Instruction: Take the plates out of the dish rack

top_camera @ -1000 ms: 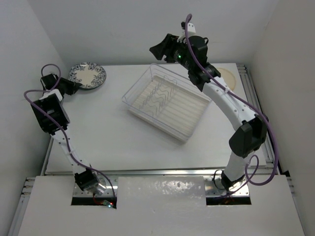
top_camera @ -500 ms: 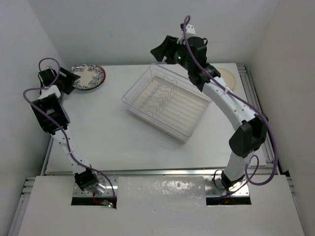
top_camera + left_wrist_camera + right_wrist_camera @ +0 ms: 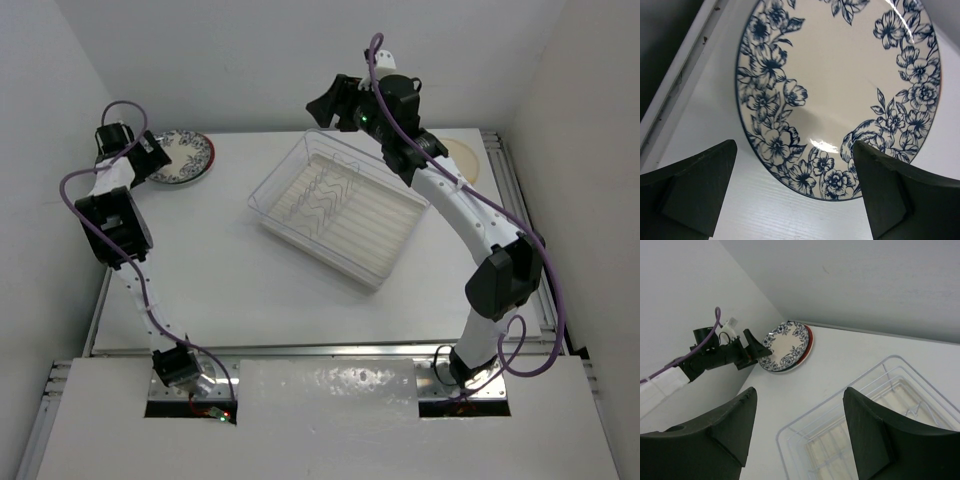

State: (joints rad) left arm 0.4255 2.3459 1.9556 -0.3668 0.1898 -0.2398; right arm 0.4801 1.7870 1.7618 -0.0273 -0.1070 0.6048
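Observation:
The white plate with blue flowers (image 3: 183, 157) (image 3: 840, 85) (image 3: 785, 346) lies at the table's far left, on top of a red-rimmed plate (image 3: 810, 341). My left gripper (image 3: 148, 157) (image 3: 794, 165) is open just short of the flowered plate's near rim, nothing between its fingers. The clear dish rack (image 3: 262, 190) (image 3: 905, 410) sits mid-table, its wire dividers holding nothing. My right gripper (image 3: 325, 103) (image 3: 800, 392) hangs open above the rack's far-left corner, holding nothing. A cream plate (image 3: 463, 158) lies at the far right, partly behind the right arm.
White walls close in the table on the left, back and right. The left arm's purple cable (image 3: 85, 180) loops beside the left wall. A raised metal rail (image 3: 505, 180) runs along the table's right edge.
My left gripper has opened and let go of the flowered plate, which now lies on the red-rimmed one. The left wrist has swung toward the back wall. The right arm has barely moved.

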